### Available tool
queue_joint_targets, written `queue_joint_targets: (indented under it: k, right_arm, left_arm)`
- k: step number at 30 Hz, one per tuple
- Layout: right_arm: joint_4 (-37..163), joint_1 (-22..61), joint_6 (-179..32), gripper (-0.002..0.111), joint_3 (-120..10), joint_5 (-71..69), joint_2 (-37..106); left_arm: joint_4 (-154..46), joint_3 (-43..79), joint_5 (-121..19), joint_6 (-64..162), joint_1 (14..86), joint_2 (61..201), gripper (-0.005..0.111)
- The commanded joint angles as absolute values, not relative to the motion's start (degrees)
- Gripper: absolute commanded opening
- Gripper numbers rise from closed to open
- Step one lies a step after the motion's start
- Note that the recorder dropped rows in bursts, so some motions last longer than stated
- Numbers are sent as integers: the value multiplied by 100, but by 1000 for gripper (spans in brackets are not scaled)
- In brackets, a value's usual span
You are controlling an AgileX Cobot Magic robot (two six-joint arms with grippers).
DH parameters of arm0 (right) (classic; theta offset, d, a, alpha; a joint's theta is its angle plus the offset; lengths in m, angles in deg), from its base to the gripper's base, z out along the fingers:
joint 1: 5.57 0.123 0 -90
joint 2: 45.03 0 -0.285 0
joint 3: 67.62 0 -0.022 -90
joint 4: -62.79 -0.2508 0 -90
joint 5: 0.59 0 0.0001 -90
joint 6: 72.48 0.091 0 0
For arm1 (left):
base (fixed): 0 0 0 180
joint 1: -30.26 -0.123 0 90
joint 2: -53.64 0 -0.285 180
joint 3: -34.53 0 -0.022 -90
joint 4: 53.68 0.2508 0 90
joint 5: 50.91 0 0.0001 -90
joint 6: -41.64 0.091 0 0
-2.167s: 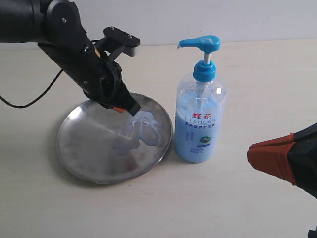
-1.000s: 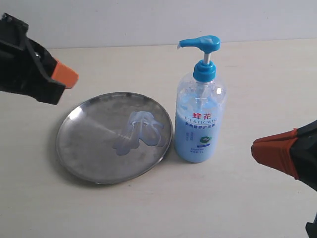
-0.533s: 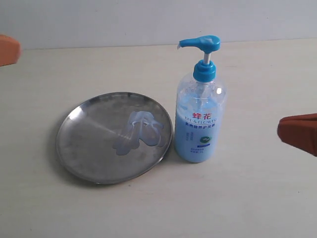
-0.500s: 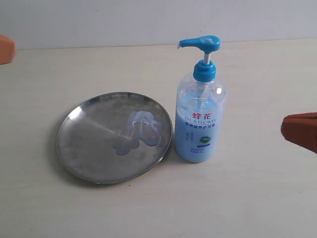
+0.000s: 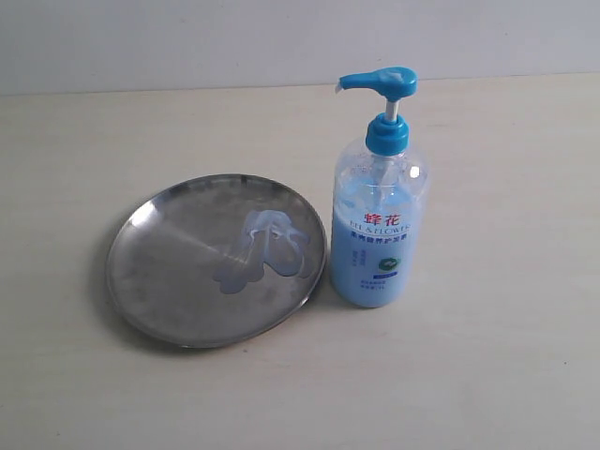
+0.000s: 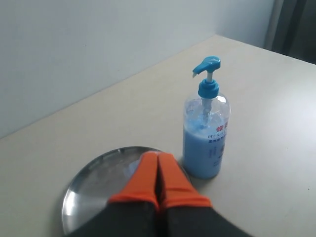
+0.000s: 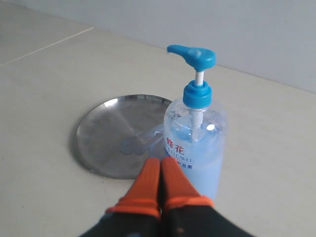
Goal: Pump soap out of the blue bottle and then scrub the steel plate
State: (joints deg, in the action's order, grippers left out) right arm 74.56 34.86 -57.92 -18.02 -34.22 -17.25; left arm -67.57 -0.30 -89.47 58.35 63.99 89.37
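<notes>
In the exterior view you see the bottle [image 5: 379,234] standing upright on the table [image 5: 487,356], so its long axis is vertical. Its pump spout points to the left, over the side where the plate [image 5: 159,272] lies. The plate lies flat just beside the bottle, and I cannot tell if the rim touches it. The soap [image 5: 262,251] is a pale smear on the right part of the plate, near the bottle. The table is light beige and plain, and a pale wall [image 5: 281,42] is behind it.

In the left wrist view your left gripper [image 6: 157,160] hangs above the table and looks down on the plate [image 6: 89,190]. Its two orange fingers [image 6: 143,177] are pressed together, with nothing between them. The bottle [image 6: 206,145] stands upright beyond the tips, well apart from them.

In the right wrist view your right gripper [image 7: 161,165] is also in the air. Its orange fingers [image 7: 145,187] are closed against each other and hold nothing. The bottle [image 7: 195,138] stands upright just past the tips. The plate [image 7: 101,138] with the soap [image 7: 136,143] lies beside the bottle.
</notes>
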Motion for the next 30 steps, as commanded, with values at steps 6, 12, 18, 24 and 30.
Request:
queue_joint_targets:
  k: [6,12,18,24,30]
  right_arm:
    - [7263,3474,-5722,0,-1767,-3279,-1789]
    - [7263,3474,-5722,0,-1767,-3279,-1789]
    - [7263,3474,-5722,0,-1767,-3279,-1789]
    - [7263,3474,-5722,0,-1767,-3279,-1789]
    - [7263,3474,-5722,0,-1767,-3279,-1789]
  left_arm:
    - [-6782,-457,-8839,5800,6404,8471,0]
    - [-6782,-516,-8822,5800,6404,8447,0]
    - [-6782,-514,-8834,5777,6404,8447,0]
    - [-6793,-514,-8821,5701,6404,8447,0]
    - [-6793,-514,-8821,5637,6404,8447,0]
